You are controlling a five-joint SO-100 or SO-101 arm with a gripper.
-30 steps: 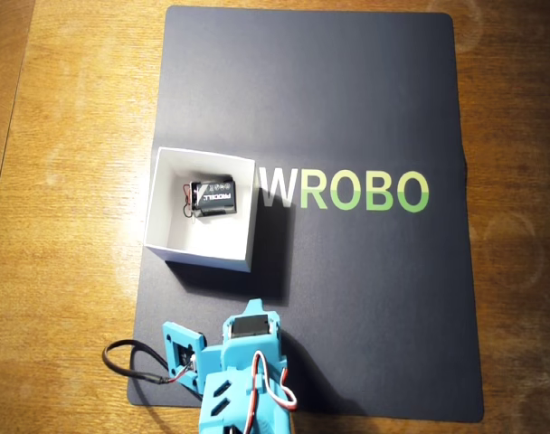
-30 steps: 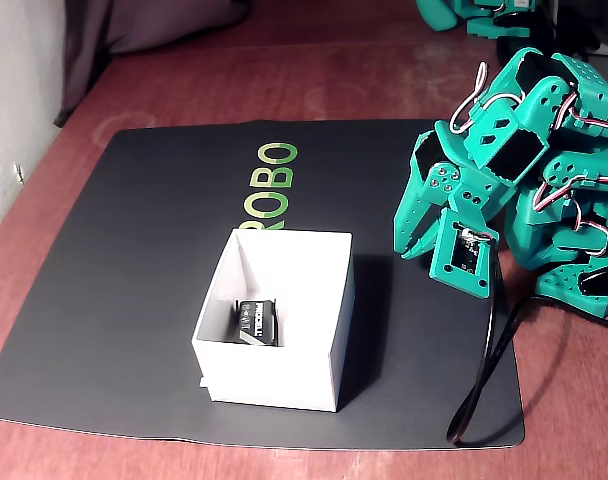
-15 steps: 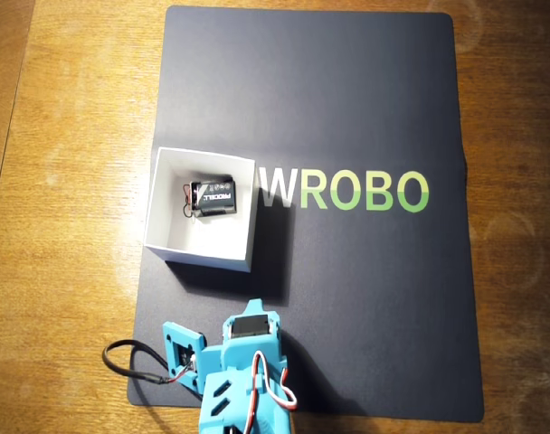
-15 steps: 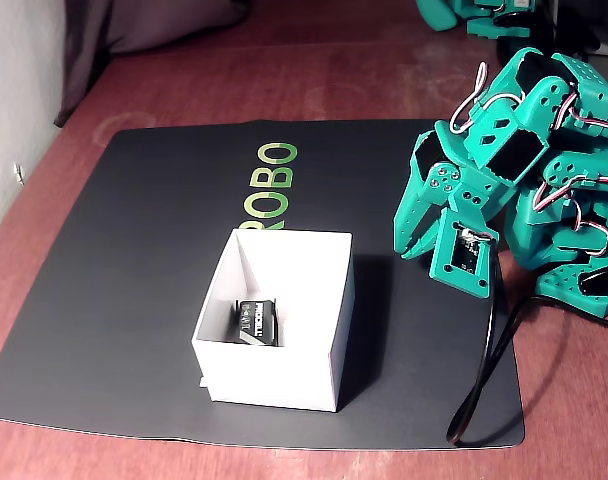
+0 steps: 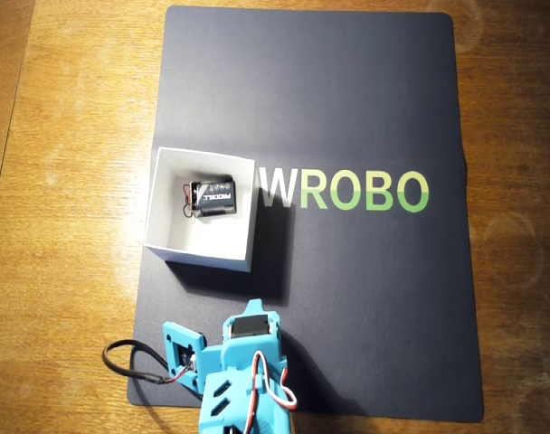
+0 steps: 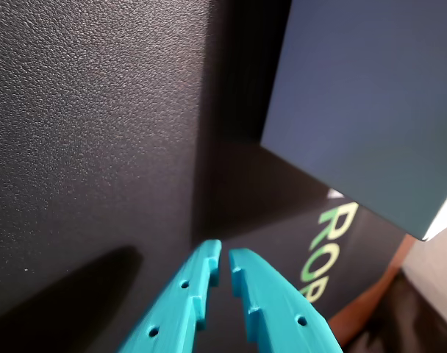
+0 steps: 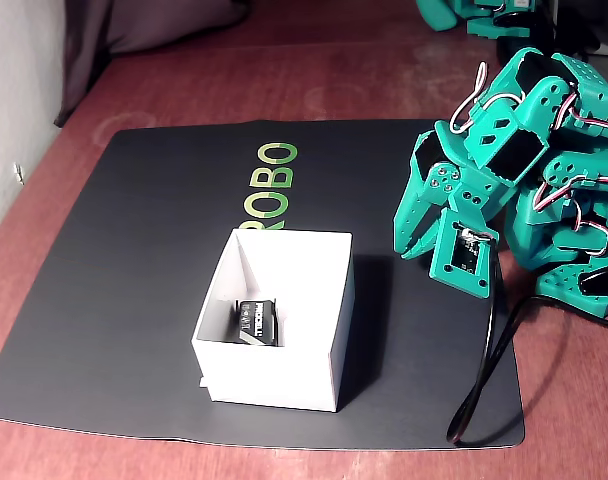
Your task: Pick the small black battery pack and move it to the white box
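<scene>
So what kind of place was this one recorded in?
Probably a hobbyist's desk or home workbench, not a factory. A wooden table carries a dark mat printed with "ROBO" lettering, a 3D-printed-looking teal arm with exposed wires, and a white box holding a battery pack.

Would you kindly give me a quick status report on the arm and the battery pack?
Pincer shut, empty, low over the black mat, beside the box. Battery pack lying inside the white box. Nothing in the way.

The arm sits folded low, its empty pincer [image 6: 225, 259] closed with tips nearly touching.
</scene>
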